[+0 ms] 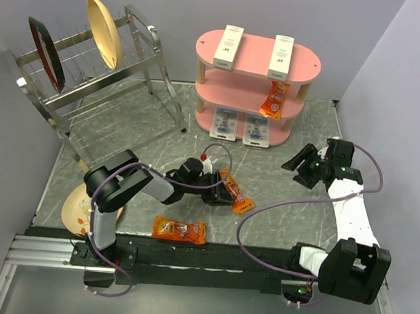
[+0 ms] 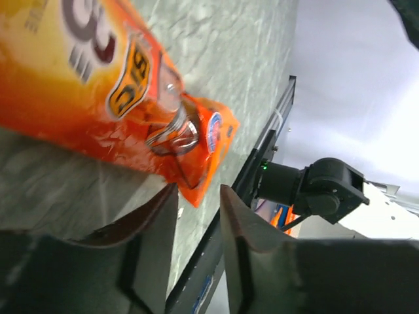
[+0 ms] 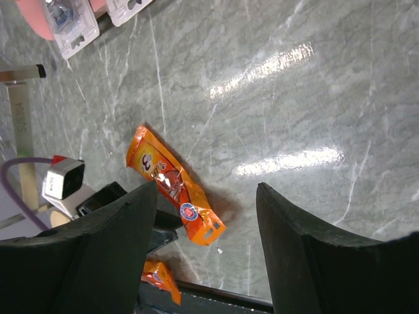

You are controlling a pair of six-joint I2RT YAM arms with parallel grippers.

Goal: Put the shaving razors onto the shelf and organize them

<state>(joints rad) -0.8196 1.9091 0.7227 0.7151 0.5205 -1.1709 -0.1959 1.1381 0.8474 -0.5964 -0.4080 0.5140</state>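
Left gripper (image 1: pixel 229 196) narrowed at packet (image 1: pixel 237 195) corner, grip unclear. Right gripper (image 1: pixel 298 171) gaping, empty. Bite deeper before lifting. Razors (image 1: pixel 225 123) at 12 o'clock.

Seen from the left wrist, the orange razor packet (image 2: pixel 111 98) is blurred and cut off at the top and left. From the right wrist, the two razor packs (image 3: pixel 69 29) and the shelf (image 3: pixel 29 16) run off the top edge. The white boxes (image 1: pixel 228 46) carry print too small to read.
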